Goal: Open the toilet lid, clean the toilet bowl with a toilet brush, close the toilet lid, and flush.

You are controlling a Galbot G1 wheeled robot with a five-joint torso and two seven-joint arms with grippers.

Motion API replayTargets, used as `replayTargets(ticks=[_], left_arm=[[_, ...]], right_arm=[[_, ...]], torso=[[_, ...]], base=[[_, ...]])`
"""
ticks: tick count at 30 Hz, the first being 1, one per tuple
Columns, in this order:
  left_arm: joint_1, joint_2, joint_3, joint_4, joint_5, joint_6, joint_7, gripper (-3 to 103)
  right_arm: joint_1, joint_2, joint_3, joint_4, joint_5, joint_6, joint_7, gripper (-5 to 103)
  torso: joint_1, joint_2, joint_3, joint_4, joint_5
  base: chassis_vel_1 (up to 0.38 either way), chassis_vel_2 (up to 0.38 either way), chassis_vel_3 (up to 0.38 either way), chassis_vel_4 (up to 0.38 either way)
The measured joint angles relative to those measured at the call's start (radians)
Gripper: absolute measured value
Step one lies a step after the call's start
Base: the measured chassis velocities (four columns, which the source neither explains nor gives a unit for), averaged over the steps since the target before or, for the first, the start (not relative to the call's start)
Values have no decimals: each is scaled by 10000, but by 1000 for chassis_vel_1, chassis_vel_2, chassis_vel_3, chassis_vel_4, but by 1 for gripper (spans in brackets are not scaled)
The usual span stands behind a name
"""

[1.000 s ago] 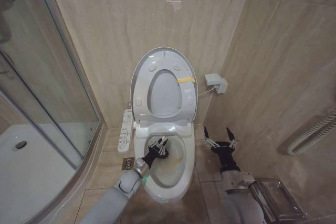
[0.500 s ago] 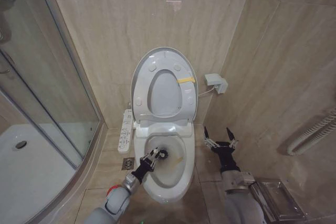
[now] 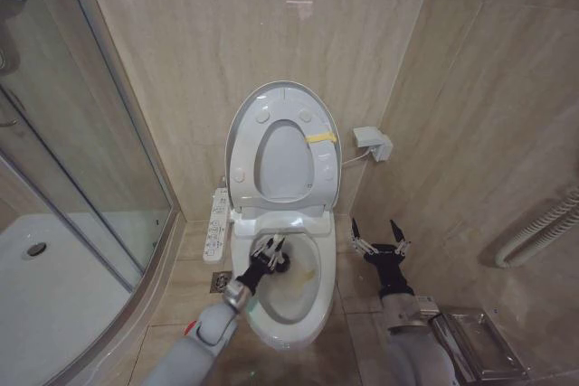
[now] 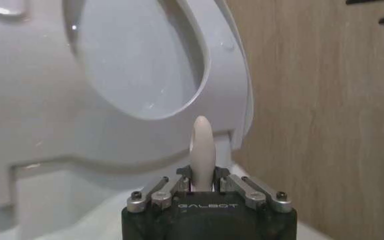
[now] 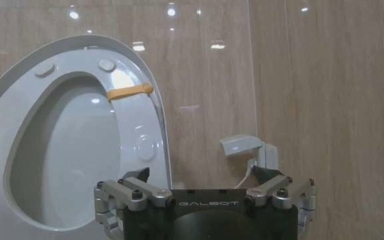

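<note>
Toilet lid [image 3: 282,97], the large glossy white oval plastic cover with round bumpers on its underside, stands upright against the beige tiled wall [image 3: 226,33], and the white ring-shaped seat [image 3: 282,169] with its yellow tag is raised flat against it. Below them sits the toilet bowl [image 3: 312,309], white elongated ceramic with yellowish-brown staining down its inner right side. Over the bowl's rear left part hangs the left gripper [image 3: 272,250], its fingers clamped on the toilet brush [image 3: 279,262]; the thin white stick handle [image 4: 201,147] pokes up between the closed fingers in the left wrist view, while the dark bristle head is down inside the bowl near the back wall. Off to the right of the bowl, above the floor, waits the right gripper [image 3: 380,237], fingers spread wide and holding nothing, pointing toward the wall. A white side control panel with buttons [image 3: 216,226] runs along the bowl's left flank. A small white wall socket [image 3: 371,141] sits to the right of the raised lid.
</note>
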Motion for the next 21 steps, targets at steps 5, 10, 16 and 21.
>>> replayTargets(ticks=[5, 10, 16, 21], left_arm=[[-296, -291, 215, 125, -149, 0, -18, 20], [-650, -542, 559, 368, -328, -44, -23, 20], [-1091, -898, 932, 719, -564, -78, -9, 20], [-1417, -1464, 1126, 1400, -617, -240, 29, 20]], right_arm=[[0, 0, 0, 1, 0, 0, 0, 100], [0, 0, 0, 0, 0, 0, 0, 100], [0, 0, 0, 0, 0, 0, 0, 100], [0, 0, 0, 0, 0, 0, 0, 100]], torso=[[0, 0, 0, 0, 1], [0, 0, 0, 3, 3], [0, 0, 0, 1, 2], [0, 0, 0, 2, 3]], base=[[0, 0, 0, 0], [0, 0, 0, 0], [0, 0, 0, 0], [0, 0, 0, 0]])
